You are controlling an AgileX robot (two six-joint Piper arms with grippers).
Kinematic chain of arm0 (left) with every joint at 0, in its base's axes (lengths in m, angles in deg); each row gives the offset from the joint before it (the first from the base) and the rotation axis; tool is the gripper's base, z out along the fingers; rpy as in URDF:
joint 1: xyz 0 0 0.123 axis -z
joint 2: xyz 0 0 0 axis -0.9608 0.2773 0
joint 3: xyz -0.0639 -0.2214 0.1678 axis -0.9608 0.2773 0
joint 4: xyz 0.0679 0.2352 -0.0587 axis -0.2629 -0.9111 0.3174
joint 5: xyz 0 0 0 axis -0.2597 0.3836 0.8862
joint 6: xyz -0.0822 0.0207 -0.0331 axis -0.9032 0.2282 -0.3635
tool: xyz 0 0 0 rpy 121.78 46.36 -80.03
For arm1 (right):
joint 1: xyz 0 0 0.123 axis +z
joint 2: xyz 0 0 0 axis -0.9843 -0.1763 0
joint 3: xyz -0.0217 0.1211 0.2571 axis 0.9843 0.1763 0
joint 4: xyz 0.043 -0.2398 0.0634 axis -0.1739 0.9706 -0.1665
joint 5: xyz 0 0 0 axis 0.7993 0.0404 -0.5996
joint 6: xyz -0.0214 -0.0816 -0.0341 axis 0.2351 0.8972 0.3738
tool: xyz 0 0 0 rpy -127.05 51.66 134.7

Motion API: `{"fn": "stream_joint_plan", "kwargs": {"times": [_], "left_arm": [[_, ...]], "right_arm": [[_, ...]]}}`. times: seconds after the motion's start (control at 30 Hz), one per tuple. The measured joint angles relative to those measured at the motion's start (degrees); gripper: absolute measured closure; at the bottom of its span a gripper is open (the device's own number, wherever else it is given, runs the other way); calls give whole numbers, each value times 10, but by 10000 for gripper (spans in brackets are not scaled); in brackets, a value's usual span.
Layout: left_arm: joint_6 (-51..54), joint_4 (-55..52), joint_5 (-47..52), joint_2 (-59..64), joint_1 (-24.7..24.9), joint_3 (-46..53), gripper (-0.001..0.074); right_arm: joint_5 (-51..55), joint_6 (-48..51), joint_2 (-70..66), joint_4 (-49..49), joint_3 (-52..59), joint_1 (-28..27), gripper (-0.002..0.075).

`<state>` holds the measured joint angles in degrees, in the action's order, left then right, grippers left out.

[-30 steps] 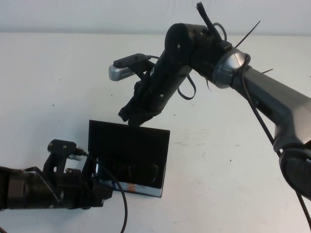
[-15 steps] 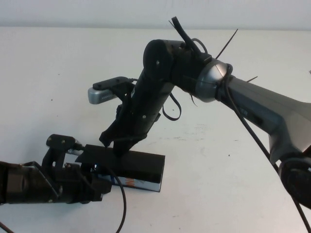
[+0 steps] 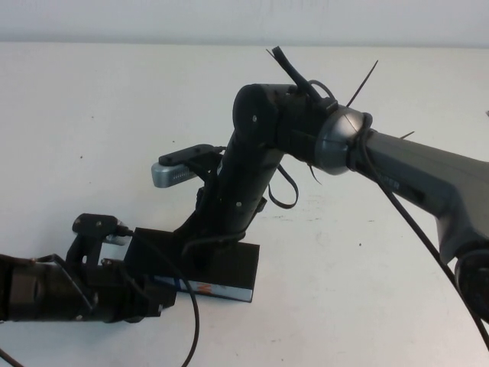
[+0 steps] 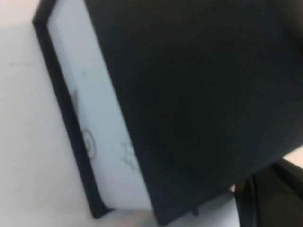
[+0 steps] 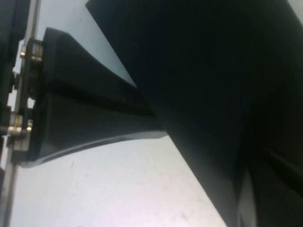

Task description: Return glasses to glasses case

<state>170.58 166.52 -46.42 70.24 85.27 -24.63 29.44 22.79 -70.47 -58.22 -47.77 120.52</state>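
Note:
The black glasses case (image 3: pixel 229 264) lies on the white table with its flap lid down; its white, blue and orange side strip (image 3: pixel 205 288) faces me. The glasses are hidden. My right gripper (image 3: pixel 200 238) is shut and presses down on the lid near the case's right half. My left gripper (image 3: pixel 149 294) sits low at the case's left end and is shut on it. The case fills the left wrist view (image 4: pixel 199 94) with its pale side showing. In the right wrist view both fingers (image 5: pixel 85 109) show, shut together, against a dark surface.
The white table (image 3: pixel 367 252) spreads around the case, with a pale wall along the back. The right arm (image 3: pixel 397 164) reaches in from the right, above the table, with loose cables and cable ties. The left arm (image 3: pixel 46 294) lies along the front left edge.
The lid stood open a second ago, showing the glasses inside. My right gripper pushed it forward and down; the lid now lies flat. The left gripper stayed at the case's left end.

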Motion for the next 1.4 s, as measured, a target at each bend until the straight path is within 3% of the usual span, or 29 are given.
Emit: {"fn": "stream_joint_plan", "kwargs": {"times": [0.33,0.6,0.8,1.0,1.23,1.4], "left_arm": [[-49,-55,-4,-50,2,0,735],[-172,-160,18,-137,4,0,735],[-237,-212,21,-335,4,1,735],[-325,-270,-156,-620,4,10,735],[-380,-350,-226,-879,4,73,735],[-441,-355,-273,-968,4,172,735]], "right_arm": [[8,-1,2,74,-19,-8,739],[8,-3,31,70,-25,-10,739],[10,-39,121,93,-25,-10,739],[11,-78,245,132,26,-10,739],[12,-128,436,154,206,-10,739],[-46,-148,588,148,358,-10,739]]}}
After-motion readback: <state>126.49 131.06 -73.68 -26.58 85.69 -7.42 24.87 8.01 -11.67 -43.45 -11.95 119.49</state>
